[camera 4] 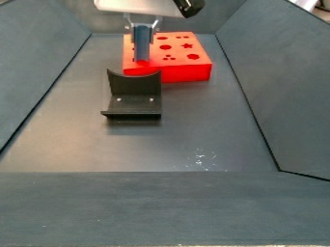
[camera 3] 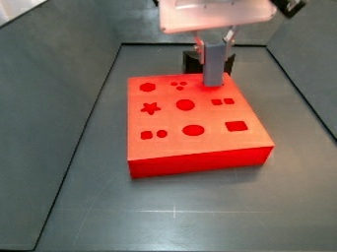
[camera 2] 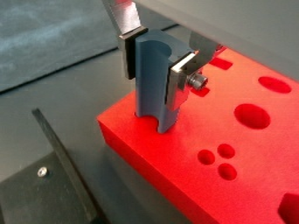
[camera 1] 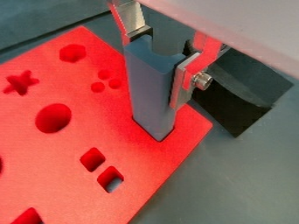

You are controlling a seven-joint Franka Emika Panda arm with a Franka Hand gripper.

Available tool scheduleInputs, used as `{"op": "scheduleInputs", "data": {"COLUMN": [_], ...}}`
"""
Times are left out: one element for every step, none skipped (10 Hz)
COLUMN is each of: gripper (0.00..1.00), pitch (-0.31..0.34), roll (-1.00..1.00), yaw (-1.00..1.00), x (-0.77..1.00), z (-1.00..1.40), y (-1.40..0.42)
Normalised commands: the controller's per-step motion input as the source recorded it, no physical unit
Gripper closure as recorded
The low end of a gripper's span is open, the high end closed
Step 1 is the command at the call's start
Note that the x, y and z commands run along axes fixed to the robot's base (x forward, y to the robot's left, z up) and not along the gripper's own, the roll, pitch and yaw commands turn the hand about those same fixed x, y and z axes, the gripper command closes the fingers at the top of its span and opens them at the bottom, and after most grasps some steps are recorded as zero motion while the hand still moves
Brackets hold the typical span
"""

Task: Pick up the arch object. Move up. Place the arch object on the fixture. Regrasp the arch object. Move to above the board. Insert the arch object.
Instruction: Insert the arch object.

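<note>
Seemingly the late steps are under way: the gripper (camera 2: 156, 61) is clamping the arch object (camera 2: 156, 83) upright between its silver fingers (camera 2: 184, 70) and hanging over the board (camera 3: 198, 156) near one of its edges, so pickup, fixture placement and regrasp look done and only the insertion is remaining. The fixture (camera 4: 131, 94) is sitting just beside the board, near the piece's lower end in a wrist view, while open floor is lying on the board's other sides.

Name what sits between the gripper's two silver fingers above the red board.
The blue-grey arch object, held upright between the gripper fingers over the board edge, shows in both wrist views.
</note>
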Motion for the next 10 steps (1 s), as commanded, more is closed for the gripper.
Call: {"op": "scheduleInputs", "data": {"gripper": [1.00,1.00,1.00,1.00,1.00,1.00,1.00,1.00,1.00,1.00], "pitch": [0.127,0.017,0.017,0.016,0.221,0.267,0.251,0.084,0.004,0.000], "roll": [0.08,0.00,0.00,0.00,0.00,0.00,0.00,0.00,0.00,0.00], "yaw": [0.02,0.00,0.00,0.00,0.00,0.00,0.01,0.01,0.00,0.00], "x": [0.00,0.00,0.00,0.00,0.34,0.42,0.36,0.12,0.00,0.00], "z": [-0.22,-0.01,-0.01,-0.06,-0.68,-0.71,-0.73,-0.43,0.00,0.00], "y": [0.01,0.00,0.00,0.00,0.11,0.14,0.13,0.06,0.00,0.00]}}
